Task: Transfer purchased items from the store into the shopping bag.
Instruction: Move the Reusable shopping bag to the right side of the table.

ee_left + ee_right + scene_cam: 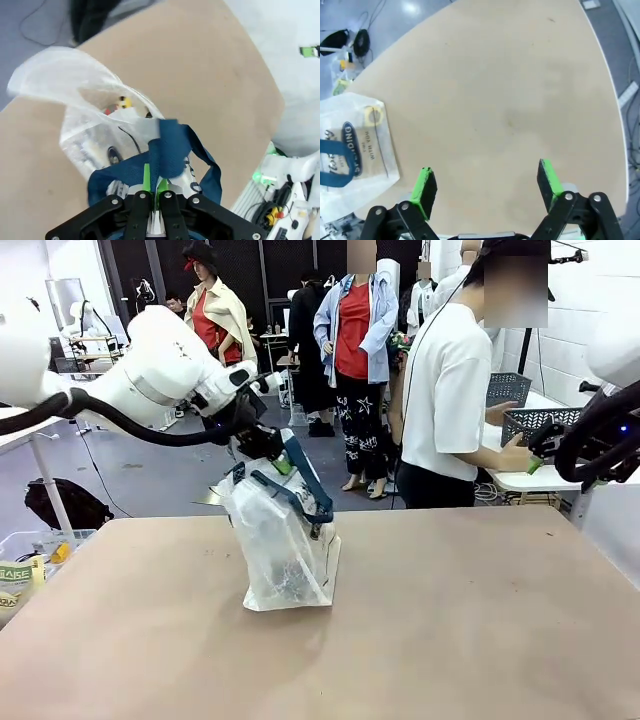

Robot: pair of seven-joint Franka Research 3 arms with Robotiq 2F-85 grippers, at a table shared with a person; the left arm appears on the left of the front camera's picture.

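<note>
Left gripper (pixel 152 186) pinched shut on a navy handle (pixel 172 145) of the bag (pixel 280 545); right gripper (pixel 485 182) spread wide, empty, above bare table (pixel 510 100). Contents of bag blurred behind translucent plastic, only some items possible to make out. Bag stood upright near table centre, long axis vertical, mouth upward, leaning slightly. Person (pixel 450 390) beside a dark basket (pixel 540 423) at far right, well apart from bag.

1. I see a tan table (pixel 480 630) spanning my front view.
2. Grey floor (pixel 150 475) lies beyond it.
3. Dark lattice baskets (pixel 540 420) sit on a white side table (pixel 530 480) at right.
4. A black bag (pixel 65 502) rests on the floor, left.
</note>
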